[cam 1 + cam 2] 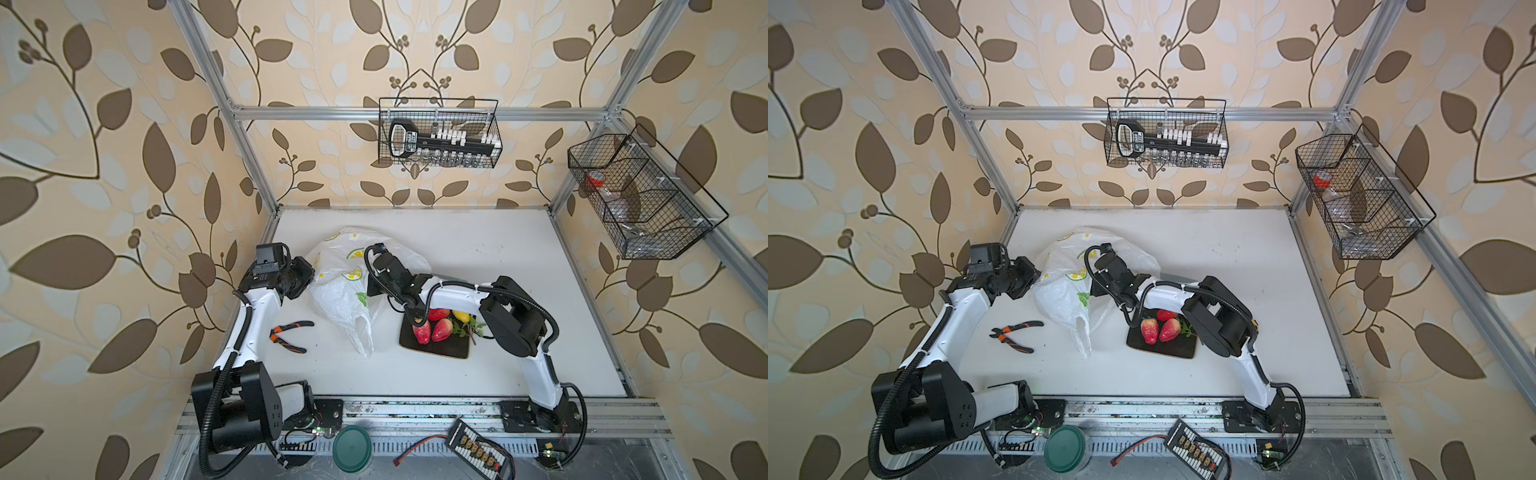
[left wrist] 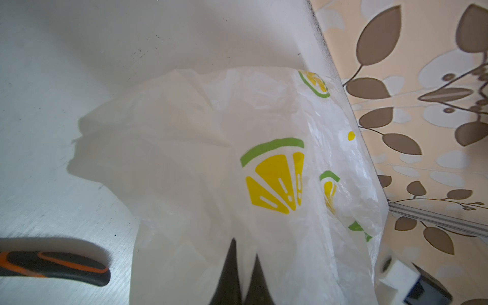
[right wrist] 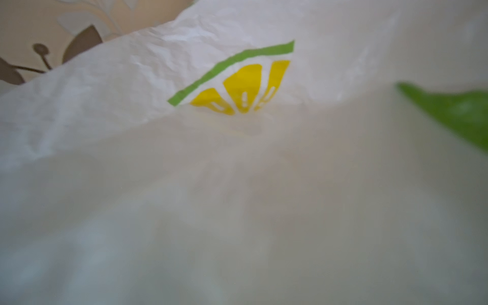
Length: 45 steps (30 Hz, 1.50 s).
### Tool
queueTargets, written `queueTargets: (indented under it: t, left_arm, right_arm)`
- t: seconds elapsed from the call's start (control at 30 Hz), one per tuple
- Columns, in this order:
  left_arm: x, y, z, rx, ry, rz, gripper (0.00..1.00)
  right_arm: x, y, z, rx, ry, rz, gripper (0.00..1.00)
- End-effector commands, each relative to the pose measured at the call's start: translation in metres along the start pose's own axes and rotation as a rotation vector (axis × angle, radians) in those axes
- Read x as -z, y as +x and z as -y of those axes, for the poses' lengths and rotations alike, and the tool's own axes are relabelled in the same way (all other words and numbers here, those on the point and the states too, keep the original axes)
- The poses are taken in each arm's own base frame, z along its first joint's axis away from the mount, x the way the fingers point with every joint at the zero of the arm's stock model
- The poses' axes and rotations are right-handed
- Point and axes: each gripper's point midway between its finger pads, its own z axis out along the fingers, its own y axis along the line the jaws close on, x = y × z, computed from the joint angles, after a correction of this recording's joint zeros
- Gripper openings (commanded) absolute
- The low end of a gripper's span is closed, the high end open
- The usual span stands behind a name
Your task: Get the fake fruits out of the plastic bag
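Our left gripper [image 2: 244, 254] pinches the thin lemon-printed white plastic bag [image 1: 340, 286] taut; we should probe slowly with the right gripper [image 1: 376, 284] (jaws hidden, state untellable).

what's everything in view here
plastic bag: 1, white with lemon print, table middle-left
tray: 1, black, right of bag
red fake fruits: 3, red, on tray
yellow fruit: 1, yellow, on tray
leafy sprig: 1, green, on tray
pliers: 1, orange-black, left of bag
wire baskets: 2, black, back and right rails
lid: 1, green, front edge
left gripper: 1, black, shut on bag
right arm: 1, white-black, over bag, fingers hidden
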Motion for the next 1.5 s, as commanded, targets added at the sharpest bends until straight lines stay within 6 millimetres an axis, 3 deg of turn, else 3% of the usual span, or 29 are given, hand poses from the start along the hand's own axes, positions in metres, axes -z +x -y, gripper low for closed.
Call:
queueTargets:
  t: [0.0, 0.2, 0.37, 0.63, 0.73, 0.87, 0.97, 1.17, 1.47]
  left_arm:
    - [-0.002, 0.009, -0.004, -0.011, 0.007, -0.025, 0.00]
    - [-0.003, 0.021, -0.012, -0.004, 0.003, -0.053, 0.00]
    - [-0.001, 0.026, -0.014, -0.001, 0.007, -0.057, 0.00]
    - [-0.001, 0.027, -0.013, -0.003, 0.016, -0.063, 0.00]
    - [0.000, 0.028, -0.013, -0.005, 0.016, -0.064, 0.00]
    - [0.000, 0.027, -0.013, -0.010, 0.015, -0.061, 0.00]
    - [0.001, 0.027, -0.013, -0.012, 0.013, -0.058, 0.00]
    - [-0.001, 0.020, -0.014, -0.015, -0.002, -0.037, 0.00]
    - [-0.004, -0.007, -0.010, -0.041, -0.030, 0.014, 0.00]
  right_arm:
    - [-0.013, -0.015, 0.014, -0.064, 0.052, 0.044, 0.78]
    - [-0.028, -0.026, 0.018, -0.150, 0.068, 0.082, 0.84]
    - [-0.038, -0.016, 0.036, -0.155, 0.156, 0.066, 0.81]
    - [-0.068, -0.011, 0.038, -0.076, 0.180, 0.042, 0.82]
    - [-0.076, -0.013, 0.039, -0.053, 0.199, 0.044, 0.79]
    - [-0.083, -0.015, 0.042, -0.026, 0.225, 0.047, 0.65]
    - [-0.083, -0.016, 0.042, -0.005, 0.226, 0.049, 0.51]
    - [-0.067, -0.028, 0.029, 0.028, 0.179, 0.066, 0.32]
    - [-0.018, -0.026, 0.012, 0.028, 0.065, 0.060, 0.24]
